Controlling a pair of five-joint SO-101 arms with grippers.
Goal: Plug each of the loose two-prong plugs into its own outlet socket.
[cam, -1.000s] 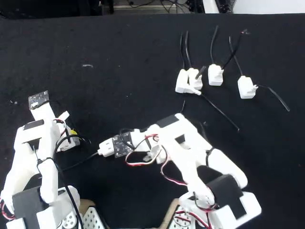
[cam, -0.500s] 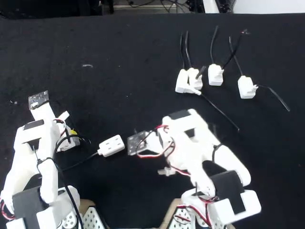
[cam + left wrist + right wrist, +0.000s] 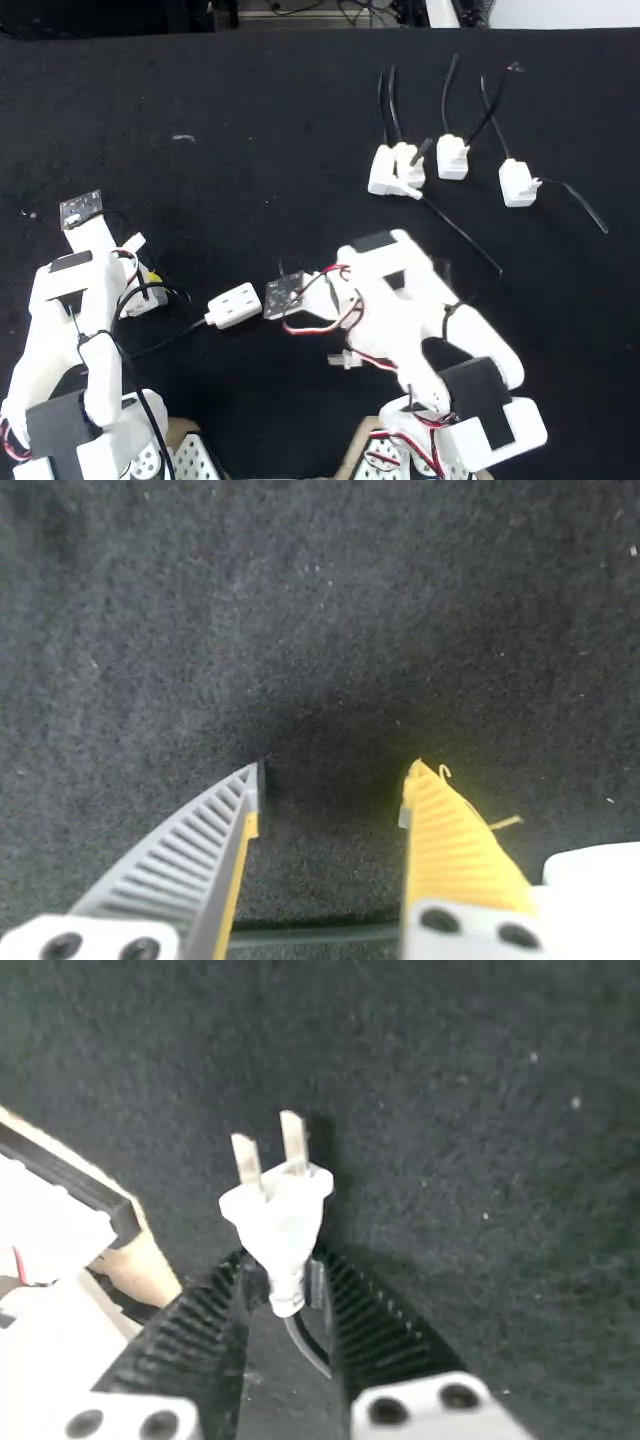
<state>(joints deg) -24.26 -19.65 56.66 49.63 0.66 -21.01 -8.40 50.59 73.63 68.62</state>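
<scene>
Black counter [image 3: 200, 120] with broad open cloth across its far left and middle. The left arm [image 3: 70, 320] is folded at the near-left edge, left jaws spread over bare cloth. The right arm [image 3: 410, 310] is bent near centre, right jaws pinching a white two-prong plug [image 3: 275, 1210], prongs pointing outward. A white outlet socket [image 3: 235, 305] lies between the arms. White corded blocks [image 3: 452, 157] sit far right.

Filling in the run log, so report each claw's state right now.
Left claw: open, holding nothing.
Right claw: closed on a white two-prong plastic plug, prongs pointing away from the claw.
</scene>
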